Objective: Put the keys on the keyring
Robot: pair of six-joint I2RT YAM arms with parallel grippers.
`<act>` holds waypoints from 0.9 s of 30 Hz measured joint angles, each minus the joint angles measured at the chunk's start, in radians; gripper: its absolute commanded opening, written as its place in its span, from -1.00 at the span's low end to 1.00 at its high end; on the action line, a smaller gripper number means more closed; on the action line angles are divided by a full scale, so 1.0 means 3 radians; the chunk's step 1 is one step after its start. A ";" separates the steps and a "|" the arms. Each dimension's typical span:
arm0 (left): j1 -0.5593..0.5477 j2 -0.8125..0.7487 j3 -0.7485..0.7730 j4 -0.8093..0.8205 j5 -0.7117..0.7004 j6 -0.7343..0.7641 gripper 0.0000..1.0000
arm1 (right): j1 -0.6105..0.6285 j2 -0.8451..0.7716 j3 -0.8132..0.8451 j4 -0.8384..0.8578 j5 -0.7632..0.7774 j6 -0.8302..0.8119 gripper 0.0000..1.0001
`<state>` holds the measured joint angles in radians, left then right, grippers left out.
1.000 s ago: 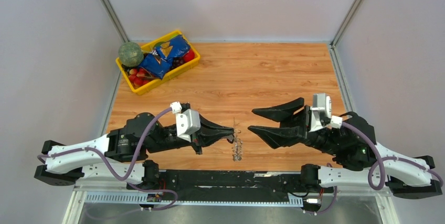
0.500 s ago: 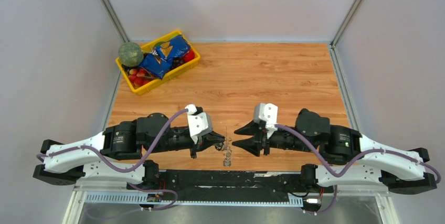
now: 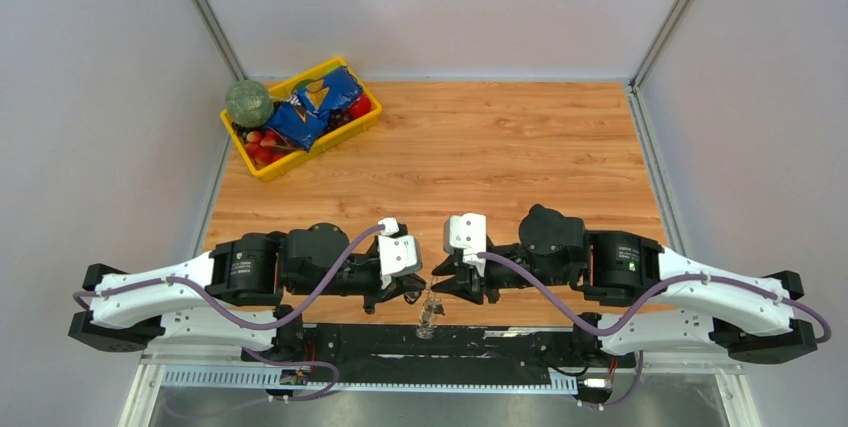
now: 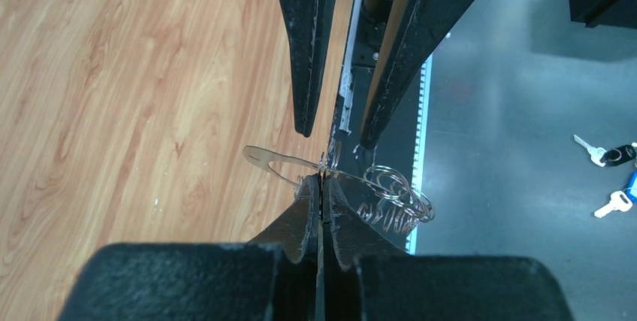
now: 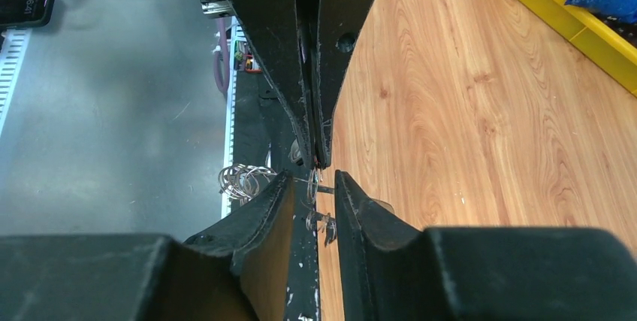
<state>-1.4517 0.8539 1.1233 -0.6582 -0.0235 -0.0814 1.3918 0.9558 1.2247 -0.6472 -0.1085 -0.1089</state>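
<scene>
My left gripper is shut on the thin wire of the keyring and holds it over the table's near edge. The keyring's flat whitish end points over the wood, and a bunch of small silvery rings hangs on its other side. My right gripper faces the left one tip to tip. It is open, with a narrow gap, and its fingertips straddle the keyring wire. Small metal pieces dangle between its jaws. Two loose keys lie on the grey floor beyond the table.
A yellow basket with a green ball, snack bags and red fruit stands at the far left of the wooden table. The black arm rail runs along the near edge. A phone lies on the grey floor.
Both arms have drawn in toward the table's near edge. The right gripper has narrowed from wide open and come up to the left gripper's tips. The keyring travelled with the left gripper.
</scene>
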 measured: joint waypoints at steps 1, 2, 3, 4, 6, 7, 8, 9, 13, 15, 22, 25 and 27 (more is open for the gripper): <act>-0.0001 0.0001 -0.0005 -0.0006 0.0005 0.0004 -0.99 | 0.0000 0.0013 0.0004 -0.0008 -0.0011 -0.0005 -0.40; -0.0001 0.0000 -0.0009 -0.0011 0.0013 0.0005 -0.99 | 0.0000 0.0025 0.0005 -0.0013 -0.0023 -0.0008 -0.40; -0.0001 0.0000 -0.0011 -0.0015 0.0015 0.0008 -0.99 | 0.0000 0.0041 0.0005 -0.0017 -0.0027 -0.0009 -0.40; 0.0000 0.0000 -0.0013 -0.0014 0.0019 0.0013 -0.99 | 0.0000 0.0058 0.0005 -0.0017 -0.0031 -0.0010 -0.39; 0.0000 -0.0001 -0.0013 -0.0014 0.0025 0.0020 -0.99 | 0.0000 0.0088 0.0005 -0.0019 -0.0032 -0.0015 -0.39; 0.0000 -0.0003 -0.0013 -0.0014 0.0027 0.0028 -0.99 | 0.0001 0.0094 0.0005 -0.0020 -0.0032 -0.0017 -0.40; -0.0001 -0.0005 -0.0013 -0.0014 0.0027 0.0031 -0.99 | 0.0000 0.0107 0.0005 -0.0020 -0.0032 -0.0018 -0.41; -0.0001 -0.0006 -0.0013 -0.0014 0.0027 0.0032 -0.99 | 0.0000 0.0114 0.0005 -0.0022 -0.0032 -0.0018 -0.43; 0.0000 -0.0017 -0.0013 -0.0014 0.0027 0.0042 -0.99 | 0.0000 0.0136 0.0004 -0.0023 -0.0033 -0.0017 -0.54; -0.0001 -0.0020 -0.0013 -0.0014 0.0027 0.0045 -0.99 | 0.0000 0.0139 0.0004 -0.0023 -0.0036 -0.0015 -0.53; 0.0000 -0.0064 -0.0013 -0.0014 0.0027 0.0055 -0.99 | 0.0000 0.0158 0.0004 -0.0022 -0.0045 -0.0015 -0.54; -0.0001 -0.0080 -0.0013 -0.0014 0.0027 0.0055 -0.99 | 0.0000 0.0188 0.0004 -0.0023 -0.0045 -0.0017 -0.57; 0.0000 -0.0083 -0.0013 -0.0015 0.0027 0.0055 -0.99 | 0.0001 0.0211 0.0004 -0.0022 -0.0046 -0.0015 -0.60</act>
<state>-1.4517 0.8291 1.1194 -0.6628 -0.0154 -0.0650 1.3922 1.0191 1.2259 -0.6537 -0.1223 -0.1135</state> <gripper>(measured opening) 0.017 0.220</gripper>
